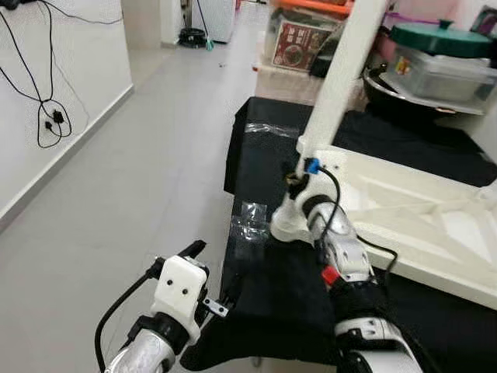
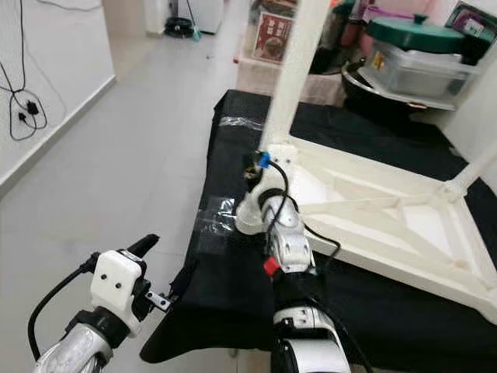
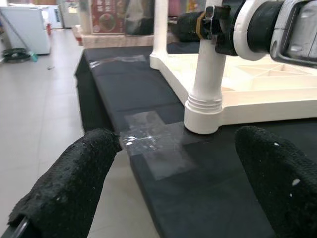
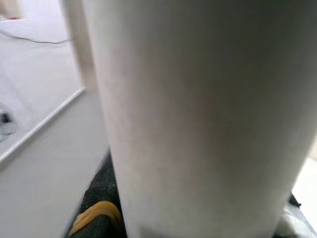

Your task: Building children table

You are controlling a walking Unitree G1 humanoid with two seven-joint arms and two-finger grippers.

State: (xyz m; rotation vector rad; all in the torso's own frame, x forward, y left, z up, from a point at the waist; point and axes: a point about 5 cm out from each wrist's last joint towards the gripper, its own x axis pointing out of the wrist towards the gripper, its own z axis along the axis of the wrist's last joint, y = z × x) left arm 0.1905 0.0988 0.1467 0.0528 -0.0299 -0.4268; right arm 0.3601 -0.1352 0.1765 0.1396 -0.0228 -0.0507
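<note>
White children table (image 2: 388, 210) lies upside down on black cloth (image 2: 233, 272), centre-right of frame; one white leg (image 1: 342, 70) rises from its near-left corner; right gripper (image 1: 299, 185) at that leg's base, finger state cannot tell; left gripper (image 1: 194, 252) lower left, over the cloth's edge, fingers (image 3: 74, 178) apart, holding nothing.

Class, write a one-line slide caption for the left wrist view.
Open left tool faces a white table leg standing on black cloth.
</note>
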